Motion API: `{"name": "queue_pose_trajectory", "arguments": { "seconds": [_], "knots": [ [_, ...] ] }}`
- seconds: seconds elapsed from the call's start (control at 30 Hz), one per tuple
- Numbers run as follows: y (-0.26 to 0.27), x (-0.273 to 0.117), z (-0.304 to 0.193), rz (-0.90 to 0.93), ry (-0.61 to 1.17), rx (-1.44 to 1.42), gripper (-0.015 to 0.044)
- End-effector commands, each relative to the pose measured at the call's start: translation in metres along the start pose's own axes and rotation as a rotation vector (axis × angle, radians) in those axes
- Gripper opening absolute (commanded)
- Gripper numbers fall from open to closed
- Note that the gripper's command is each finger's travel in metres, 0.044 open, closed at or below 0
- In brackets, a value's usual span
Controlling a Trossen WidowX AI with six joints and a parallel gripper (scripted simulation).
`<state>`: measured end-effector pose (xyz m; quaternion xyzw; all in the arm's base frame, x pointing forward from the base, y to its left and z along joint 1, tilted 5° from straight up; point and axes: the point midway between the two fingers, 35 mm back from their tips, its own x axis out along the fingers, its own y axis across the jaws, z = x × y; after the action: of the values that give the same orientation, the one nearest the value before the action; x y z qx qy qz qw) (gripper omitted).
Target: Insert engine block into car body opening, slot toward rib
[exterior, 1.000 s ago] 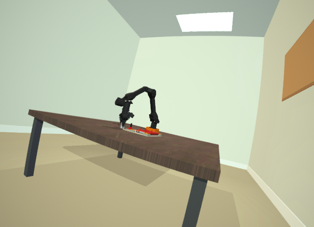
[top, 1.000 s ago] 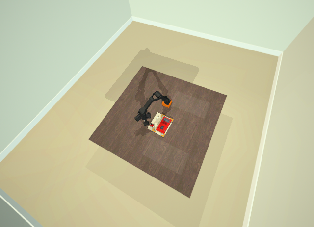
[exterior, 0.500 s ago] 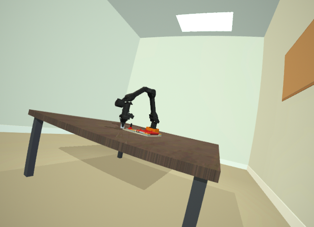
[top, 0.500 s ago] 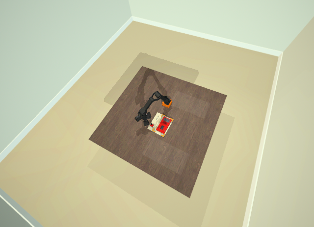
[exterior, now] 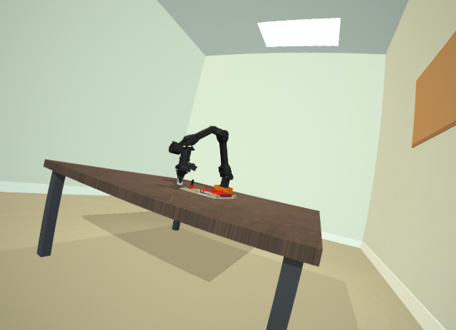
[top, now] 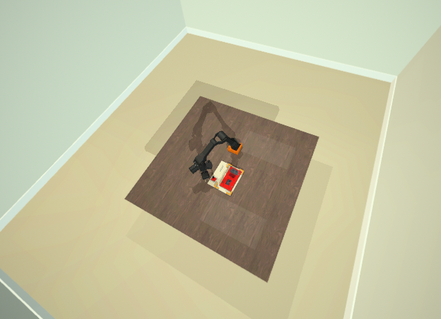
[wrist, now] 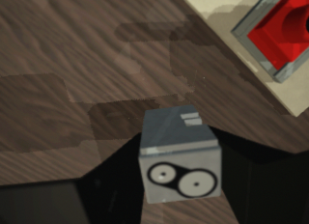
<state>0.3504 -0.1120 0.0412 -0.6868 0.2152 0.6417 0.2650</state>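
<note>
The engine block (wrist: 180, 132) (exterior: 179, 183) is a grey box with two pale round discs outlined in black on one face and two light bars on its top. My gripper (wrist: 172, 135) is shut on the engine block, one black finger on each side. The block is at or very near the table top, beside the board; any small gap below it cannot be told. The red car body (top: 235, 181) (exterior: 221, 193) lies on the board, with dark areas in its top. Its opening and rib are too small to tell apart.
The cream board (top: 218, 170) (wrist: 210, 3) lies close to the gripper. A red base with an upright black stick (exterior: 192, 184) (top: 213, 178) (wrist: 270, 38) stands at the board's near corner. The orange arm base (top: 234, 151) (exterior: 228, 189) is behind the board.
</note>
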Motion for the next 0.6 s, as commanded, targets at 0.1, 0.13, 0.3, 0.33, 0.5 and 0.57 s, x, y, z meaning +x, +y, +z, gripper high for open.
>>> {"name": "queue_pose_trajectory", "arguments": {
  "seconds": [0.1, 0.13, 0.3, 0.33, 0.5, 0.57],
  "knots": [
    [-0.001, -0.021, -0.004, -0.002, 0.005, 0.000, 0.0000],
    [-0.002, -0.024, -0.004, -0.002, 0.005, 0.000, 0.0000],
    [-0.002, -0.040, -0.005, -0.002, 0.005, 0.000, 0.0000],
    [-0.002, -0.043, -0.005, -0.002, 0.005, 0.000, 0.0000],
    [-0.002, -0.059, -0.005, -0.002, 0.006, 0.000, 0.0000],
    [-0.002, -0.065, -0.005, -0.002, 0.006, 0.000, 0.0000]
  ]
}}
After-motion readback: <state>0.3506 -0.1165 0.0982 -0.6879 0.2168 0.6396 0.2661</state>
